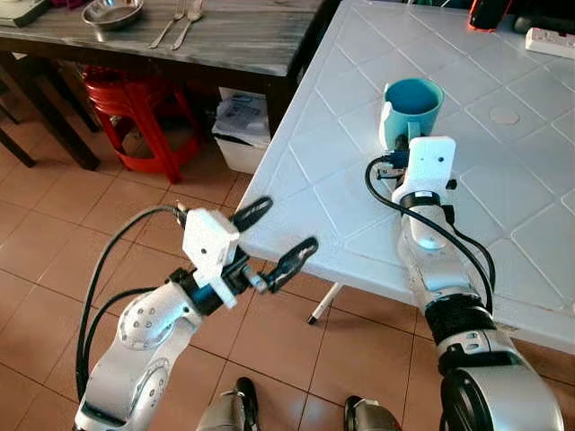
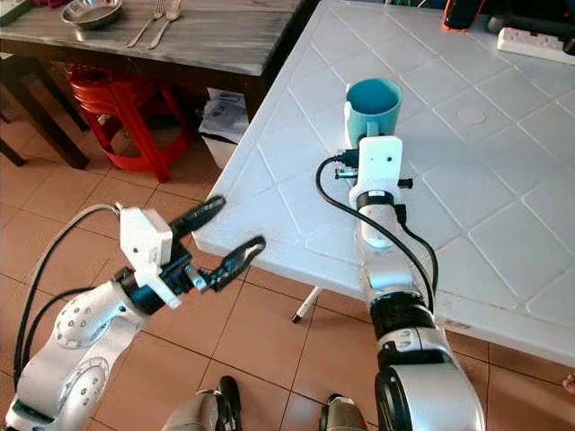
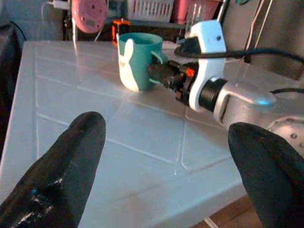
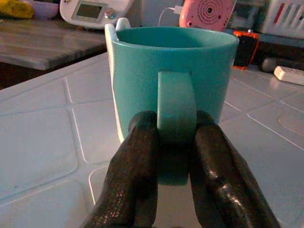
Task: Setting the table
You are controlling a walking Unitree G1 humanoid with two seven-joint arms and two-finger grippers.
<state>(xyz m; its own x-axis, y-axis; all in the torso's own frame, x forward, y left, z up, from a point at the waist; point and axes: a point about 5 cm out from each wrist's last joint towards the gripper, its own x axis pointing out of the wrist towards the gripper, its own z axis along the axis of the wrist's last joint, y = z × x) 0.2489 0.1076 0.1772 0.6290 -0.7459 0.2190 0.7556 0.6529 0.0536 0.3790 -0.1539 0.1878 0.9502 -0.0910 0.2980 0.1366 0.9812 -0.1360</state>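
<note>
Nearest, at about 7 o'clock, the left gripper (image 1: 274,235) hangs over the terracotta tiled floor (image 1: 54,224) just off the corner of the white plastic panelled table (image 1: 323,153), fingers spread wide and holding nothing. Farther up, near 1 o'clock, the right gripper (image 4: 173,142) is pinched tight on the handle of the teal ceramic mug (image 1: 415,106), which stands upright on the table. Beyond, at 11 o'clock, a grey wooden table (image 1: 243,36) carries a steel bowl (image 1: 112,13) and cutlery (image 1: 180,22).

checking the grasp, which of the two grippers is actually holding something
The right gripper: its fingers pinch the handle of the teal mug on the white table. The left gripper hangs open off the table's edge.
</note>
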